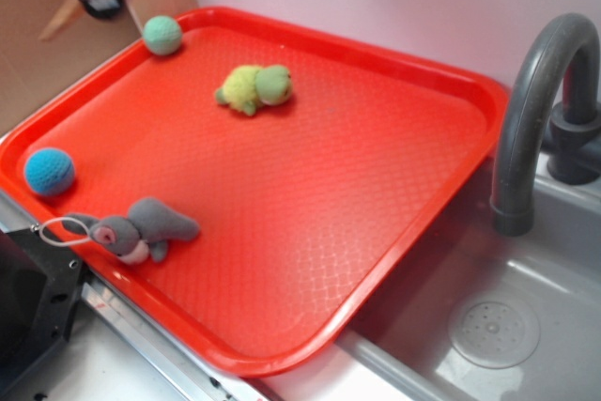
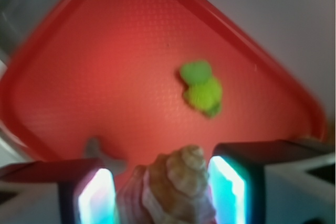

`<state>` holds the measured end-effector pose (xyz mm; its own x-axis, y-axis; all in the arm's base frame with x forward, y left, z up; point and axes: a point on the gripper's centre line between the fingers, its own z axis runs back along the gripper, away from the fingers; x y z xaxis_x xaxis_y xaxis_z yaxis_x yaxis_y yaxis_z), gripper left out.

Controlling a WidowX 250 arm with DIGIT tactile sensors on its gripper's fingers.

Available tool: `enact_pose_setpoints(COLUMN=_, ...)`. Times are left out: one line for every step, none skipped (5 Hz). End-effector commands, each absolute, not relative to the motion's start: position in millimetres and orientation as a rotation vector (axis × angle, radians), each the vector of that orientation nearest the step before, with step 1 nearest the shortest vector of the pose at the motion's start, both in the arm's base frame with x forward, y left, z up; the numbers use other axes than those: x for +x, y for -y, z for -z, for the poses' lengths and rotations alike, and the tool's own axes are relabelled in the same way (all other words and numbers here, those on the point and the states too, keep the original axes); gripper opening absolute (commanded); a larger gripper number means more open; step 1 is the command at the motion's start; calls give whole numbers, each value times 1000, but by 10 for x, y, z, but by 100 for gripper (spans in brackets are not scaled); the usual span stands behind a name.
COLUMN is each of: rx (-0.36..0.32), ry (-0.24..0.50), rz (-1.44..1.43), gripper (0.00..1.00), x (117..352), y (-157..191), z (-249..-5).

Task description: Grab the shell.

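Wrist view: shell (image 2: 173, 190) is pinched between gripper (image 2: 165, 187) pads, above tray (image 2: 79, 77)
Step advice: pinch should be kept firm, lift kept level

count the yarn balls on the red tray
2: a green ball at the red tray's far-left corner, and a blue ball on its left edge near the grey bunny.

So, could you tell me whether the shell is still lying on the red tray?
No, the wrist view shows the shell between the gripper fingers, raised high above the red tray.
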<state>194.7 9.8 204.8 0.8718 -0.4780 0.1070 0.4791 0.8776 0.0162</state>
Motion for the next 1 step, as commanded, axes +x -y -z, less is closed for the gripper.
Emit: enact_pose_setpoints(rx=-44, ry=174, rz=9, gripper=0, x=1756, y=33, z=-2116)
